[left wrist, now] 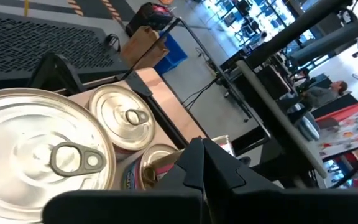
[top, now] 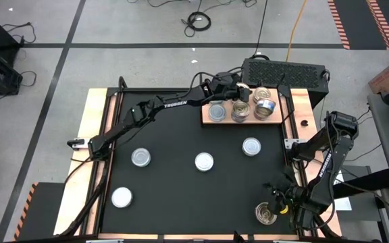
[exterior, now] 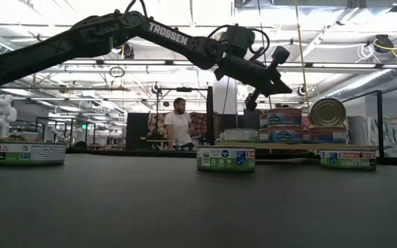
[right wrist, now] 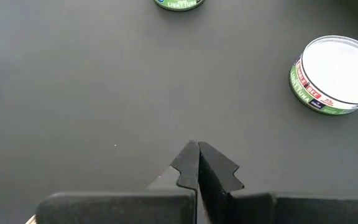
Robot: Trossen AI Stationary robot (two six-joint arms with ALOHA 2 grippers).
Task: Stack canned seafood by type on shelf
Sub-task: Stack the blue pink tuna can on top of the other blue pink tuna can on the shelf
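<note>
dark left gripper (left wrist: 202,163) fingers closed, empty.

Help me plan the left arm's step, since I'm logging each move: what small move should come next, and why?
Probably draw the left gripper back from the shelf toward the nearest loose tin. Its fingers are shut on nothing above the stacked cans, and four plain-topped tins remain on the mat.

Dark jointed arms (top: 147,111) (white TROSSEN lettering), black cables.
</note>
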